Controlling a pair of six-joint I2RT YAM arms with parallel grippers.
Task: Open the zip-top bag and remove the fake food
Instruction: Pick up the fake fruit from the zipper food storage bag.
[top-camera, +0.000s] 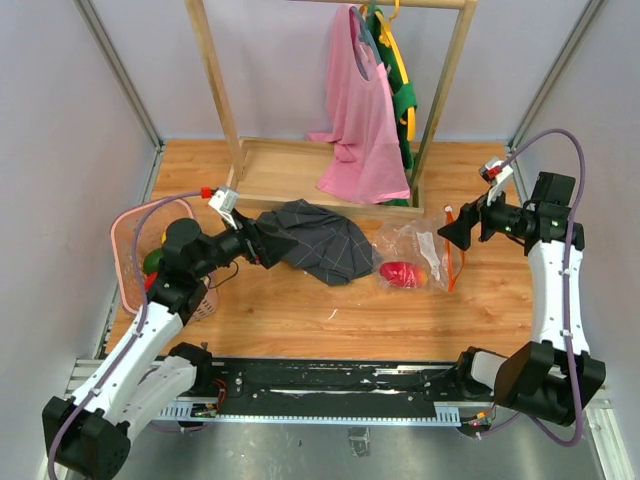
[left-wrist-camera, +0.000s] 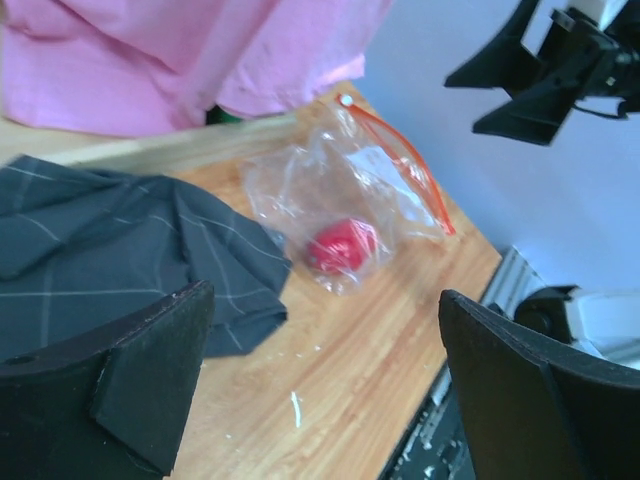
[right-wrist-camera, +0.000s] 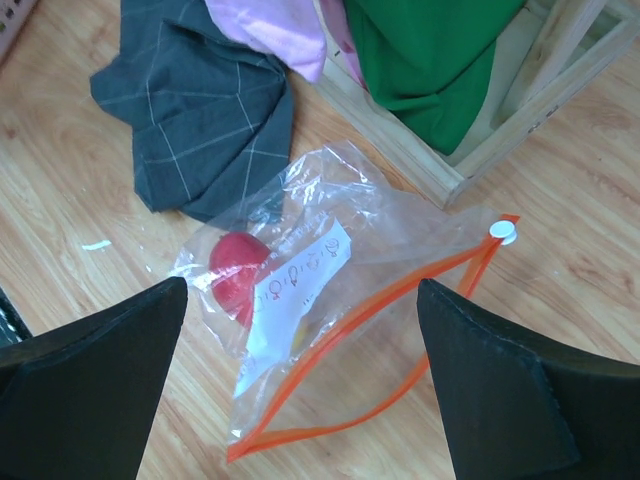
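The zip-top bag (top-camera: 418, 250) lies flat on the wooden bench (top-camera: 300, 310), a bit right of the middle. We see its orange zip strip (right-wrist-camera: 360, 320) on the side that faces the right arm, and the mouth looks pulled apart. A white label (right-wrist-camera: 295, 285) sits on the bag. One red fake fruit (top-camera: 400, 273) is inside, down at the shut end. That end is just beside the grey checked cloth (top-camera: 312, 240), which lies in a heap on the bench. The right end effector (top-camera: 447, 230) hangs just beside the bag's mouth with its jaws wide apart and nothing in them. The left end effector (top-camera: 256, 243) is at the left edge of the cloth, also wide apart and holding nothing. Far left stands a pink basket (top-camera: 125, 250) with a green fake fruit (top-camera: 152, 260) in it. Behind the bag a pink shirt (top-camera: 362, 130) hangs on a wooden rack (top-camera: 225, 100)
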